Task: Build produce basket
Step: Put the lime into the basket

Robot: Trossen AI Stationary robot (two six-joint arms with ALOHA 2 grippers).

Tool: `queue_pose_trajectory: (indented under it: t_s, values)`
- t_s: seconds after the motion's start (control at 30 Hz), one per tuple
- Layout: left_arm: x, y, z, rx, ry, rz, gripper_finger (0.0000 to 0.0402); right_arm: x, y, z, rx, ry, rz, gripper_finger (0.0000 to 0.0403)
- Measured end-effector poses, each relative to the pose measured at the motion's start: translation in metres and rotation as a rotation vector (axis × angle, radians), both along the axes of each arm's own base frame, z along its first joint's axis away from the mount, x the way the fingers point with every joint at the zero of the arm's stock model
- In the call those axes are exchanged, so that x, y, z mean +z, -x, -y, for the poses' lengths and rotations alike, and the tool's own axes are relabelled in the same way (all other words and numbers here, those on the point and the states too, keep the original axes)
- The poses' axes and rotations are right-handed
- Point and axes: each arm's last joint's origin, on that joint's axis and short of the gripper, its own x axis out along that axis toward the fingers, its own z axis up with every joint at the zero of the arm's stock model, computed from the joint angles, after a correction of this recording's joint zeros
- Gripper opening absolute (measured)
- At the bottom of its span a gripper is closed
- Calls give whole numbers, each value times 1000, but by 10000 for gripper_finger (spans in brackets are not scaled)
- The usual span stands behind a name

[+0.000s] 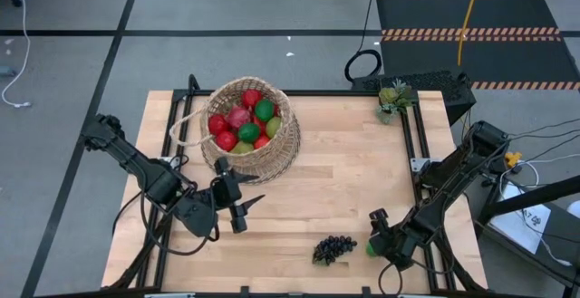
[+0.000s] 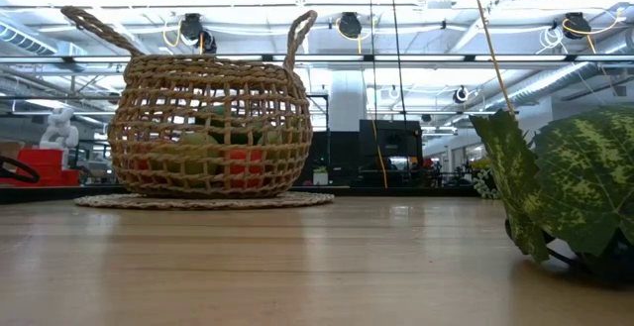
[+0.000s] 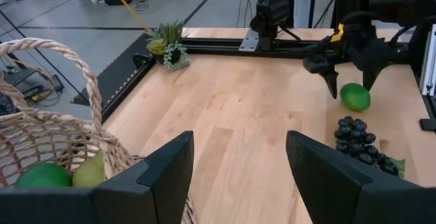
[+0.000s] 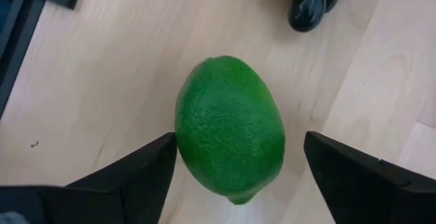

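The round wicker basket (image 1: 263,158) (image 2: 208,118) stands on the far left part of the table. It holds red, green and yellow-green produce (image 1: 243,121). A green lime (image 1: 371,247) (image 4: 229,129) (image 3: 355,97) lies on the wood near the near right edge. A dark grape bunch (image 1: 333,248) (image 3: 357,139) lies just left of it. My right gripper (image 1: 373,230) (image 4: 240,139) hangs open over the lime, one finger on either side of it. My left gripper (image 1: 246,209) (image 3: 238,156) is open, high over the table just near of the basket.
A small green potted plant (image 1: 393,99) (image 3: 167,43) stands at the far right corner. Black rails (image 1: 412,144) run along the table's sides. Bare wood (image 1: 344,171) lies between the basket and the lime. In the low view a green leaf (image 2: 575,187) fills the right side.
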Motion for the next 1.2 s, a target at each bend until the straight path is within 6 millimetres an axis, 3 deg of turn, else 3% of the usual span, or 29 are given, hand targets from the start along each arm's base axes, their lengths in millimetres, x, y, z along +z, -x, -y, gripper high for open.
queue_pose_trajectory:
  t_s: [0.43, 0.77, 1.2]
  values:
    - [0, 0, 0, 4, 11, 7, 232, 3, -4, -5, 4, -57, 45, 221]
    - [1, 0, 0, 8, 23, 14, 232, 9, -5, -7, -91, -153, 33, 222]
    - [2, -1, 1, -6, 3, 15, 232, 55, -10, 8, -240, -362, 223, 219]
